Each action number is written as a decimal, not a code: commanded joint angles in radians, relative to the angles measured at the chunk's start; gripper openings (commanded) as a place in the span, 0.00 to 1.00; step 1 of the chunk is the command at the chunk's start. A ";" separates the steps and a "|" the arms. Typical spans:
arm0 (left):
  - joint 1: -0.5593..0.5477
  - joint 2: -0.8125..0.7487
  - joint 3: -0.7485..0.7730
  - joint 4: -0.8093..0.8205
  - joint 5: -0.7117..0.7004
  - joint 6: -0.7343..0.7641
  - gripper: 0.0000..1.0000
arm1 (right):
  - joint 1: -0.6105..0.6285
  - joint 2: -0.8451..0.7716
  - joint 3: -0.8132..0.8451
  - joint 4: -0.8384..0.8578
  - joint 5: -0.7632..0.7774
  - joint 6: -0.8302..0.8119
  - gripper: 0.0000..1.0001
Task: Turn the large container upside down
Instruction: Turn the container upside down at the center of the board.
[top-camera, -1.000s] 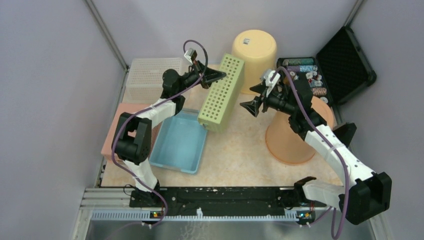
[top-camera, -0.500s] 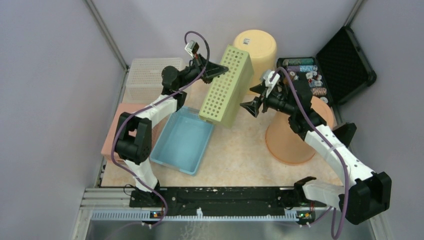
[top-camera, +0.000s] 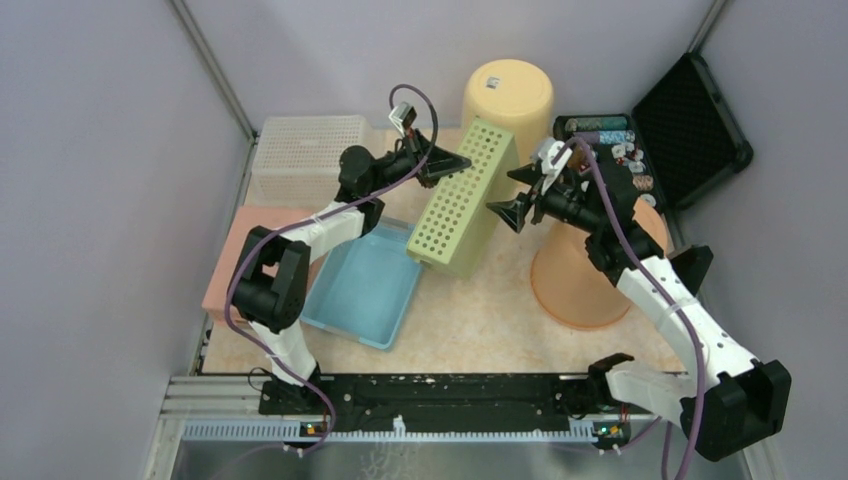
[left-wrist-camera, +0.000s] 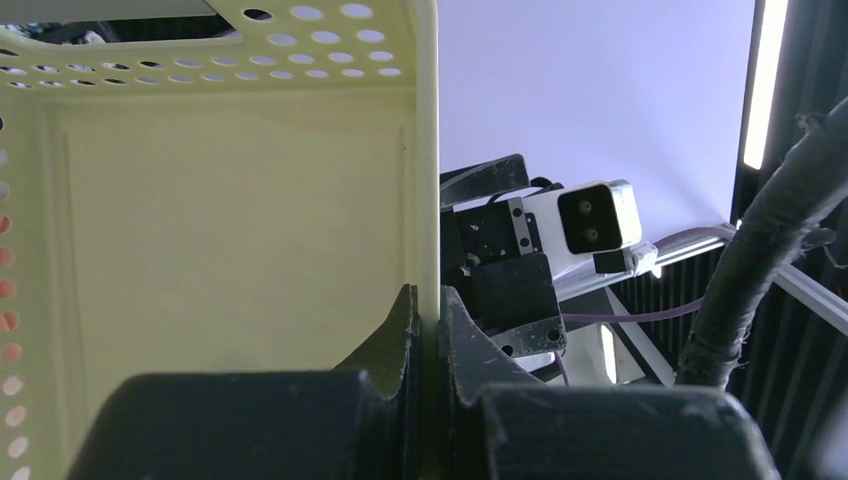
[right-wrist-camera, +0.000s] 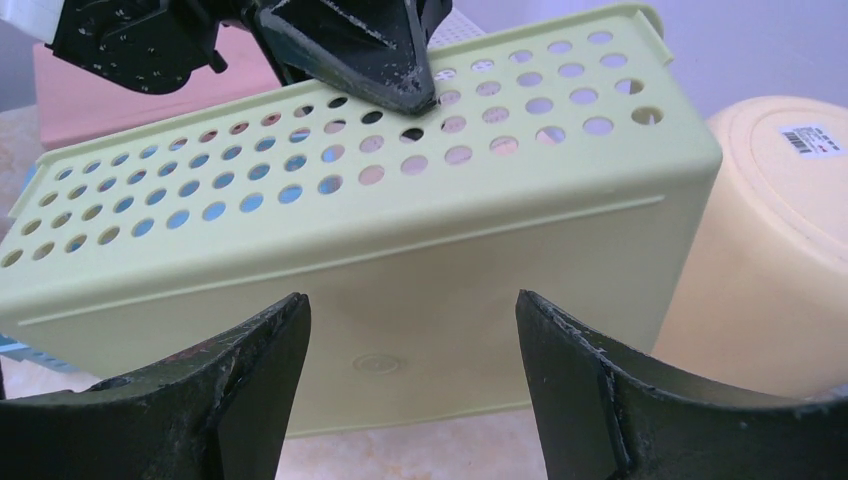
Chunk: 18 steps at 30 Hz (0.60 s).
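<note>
The large container is a long pale-green perforated bin (top-camera: 463, 198). It is held tilted in the air, on its side, its bottom facing right. My left gripper (top-camera: 462, 162) is shut on its upper rim; the left wrist view shows the rim wall (left-wrist-camera: 428, 150) pinched between the jaws (left-wrist-camera: 428, 318). My right gripper (top-camera: 503, 207) is open and empty, just right of the bin's bottom. The right wrist view shows the bin's bottom (right-wrist-camera: 400, 300) close ahead between the spread fingers (right-wrist-camera: 412, 385).
A light-blue tray (top-camera: 362, 285) lies left of the bin. A yellow bucket (top-camera: 508, 95) stands upside down behind it, an orange one (top-camera: 585, 270) to the right. A white basket (top-camera: 300, 155), a pink box (top-camera: 235, 260) and an open black case (top-camera: 650, 140) stand around.
My left gripper has carried the bin's rim to the right; the bin's bottom still faces my right gripper. The right gripper has stayed open and shifted slightly.
</note>
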 joint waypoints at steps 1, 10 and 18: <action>-0.026 0.008 0.001 0.060 -0.015 0.026 0.00 | -0.013 -0.025 0.004 0.027 -0.003 -0.014 0.75; -0.055 0.092 -0.024 0.066 -0.016 0.056 0.00 | -0.014 -0.008 0.004 0.027 -0.001 -0.065 0.76; -0.056 0.151 -0.024 0.069 -0.010 0.084 0.00 | -0.013 -0.006 0.004 0.017 -0.001 -0.131 0.76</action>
